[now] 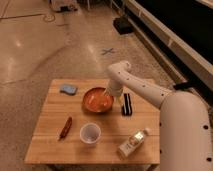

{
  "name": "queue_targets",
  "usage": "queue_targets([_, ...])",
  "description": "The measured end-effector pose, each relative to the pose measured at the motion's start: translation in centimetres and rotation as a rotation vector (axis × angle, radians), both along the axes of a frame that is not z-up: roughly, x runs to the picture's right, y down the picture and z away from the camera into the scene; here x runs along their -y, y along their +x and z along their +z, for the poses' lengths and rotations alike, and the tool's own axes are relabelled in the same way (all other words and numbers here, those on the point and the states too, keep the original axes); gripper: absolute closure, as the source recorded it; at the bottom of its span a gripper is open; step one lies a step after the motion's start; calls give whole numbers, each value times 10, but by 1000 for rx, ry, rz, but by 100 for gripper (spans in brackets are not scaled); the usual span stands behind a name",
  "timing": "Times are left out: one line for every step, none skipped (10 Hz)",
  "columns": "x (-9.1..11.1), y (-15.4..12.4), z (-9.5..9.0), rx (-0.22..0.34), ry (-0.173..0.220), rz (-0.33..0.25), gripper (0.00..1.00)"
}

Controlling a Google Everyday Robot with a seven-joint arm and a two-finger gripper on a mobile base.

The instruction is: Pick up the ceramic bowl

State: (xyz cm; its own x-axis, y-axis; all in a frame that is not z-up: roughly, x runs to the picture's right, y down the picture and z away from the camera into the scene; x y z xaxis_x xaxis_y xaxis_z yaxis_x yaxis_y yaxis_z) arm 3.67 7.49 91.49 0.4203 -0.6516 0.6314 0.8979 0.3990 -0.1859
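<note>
While the wide, shallow orange ceramic bowl [95,101] with its darker brown rim sat flat on the wooden counter [50,140], the gripper [107,93] hung at the bowl's far right rim, reaching just inside the edge. It had not yet closed on that rim. The approach looked done. The grasp and the lift remained, since the bowl showed no sign of being raised. Just right of the gripper lay a black rectangular block [127,104].
</note>
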Motion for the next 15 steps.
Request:
queue_targets([-2, 2, 4, 8, -5, -2, 20])
queue_targets([-4, 1, 6, 16, -9, -5, 20])
queue_targets([-6, 0, 9, 23, -11, -9, 20])
queue_targets([-8, 0, 11, 27, -17, -12, 20])
queue_targets([-10, 0, 13, 28, -23, -13, 20])
queue_targets([-10, 1, 15, 30, -27, -14, 22])
queue_targets([-11, 1, 17, 32, -31, -14, 30])
queue_targets([-11, 2, 18, 33, -35, -14, 39])
queue_targets([-11, 3, 19, 34, -38, -13, 43])
queue_targets([-10, 3, 20, 34, -41, -14, 48])
queue_targets([-10, 3, 20, 34, -43, -14, 56])
queue_targets([-10, 4, 20, 33, -43, -14, 65])
queue_targets([-7, 3, 16, 36, -39, -14, 79])
queue_targets([-1, 3, 11, 40, -32, -7, 89])
queue_targets([2, 4, 8, 41, -29, -4, 95])
